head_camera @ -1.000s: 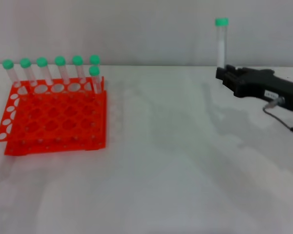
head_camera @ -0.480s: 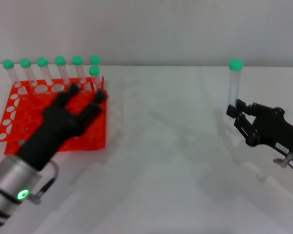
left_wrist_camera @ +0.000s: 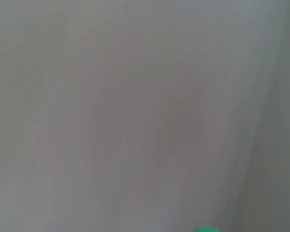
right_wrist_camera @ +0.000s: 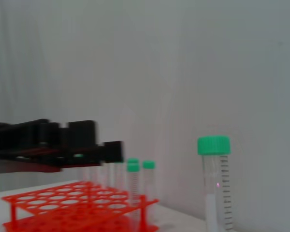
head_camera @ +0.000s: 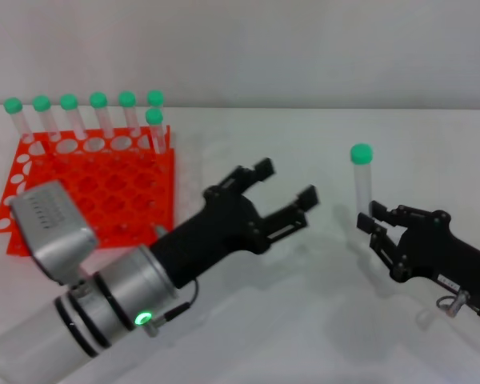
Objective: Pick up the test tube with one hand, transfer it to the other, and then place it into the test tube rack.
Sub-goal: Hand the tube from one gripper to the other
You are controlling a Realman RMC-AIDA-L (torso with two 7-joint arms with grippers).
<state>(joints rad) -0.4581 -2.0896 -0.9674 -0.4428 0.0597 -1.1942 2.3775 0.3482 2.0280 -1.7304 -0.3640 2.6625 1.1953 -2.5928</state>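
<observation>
— what colour is the test tube [head_camera: 361,186]?
— clear, with a green cap and black graduation marks down its side, whitish lower down.
— and the test tube rack [head_camera: 96,192]?
— bright orange-red, a grid of round holes, open sides. the tubes standing in its back row [head_camera: 84,116] are clear with green caps too.
— the arms?
— left gripper [head_camera: 284,196] black, on a silver wrist with a small green light. right gripper [head_camera: 378,226] black as well.
— the table [head_camera: 304,320]?
— white, under a pale grey wall.
</observation>
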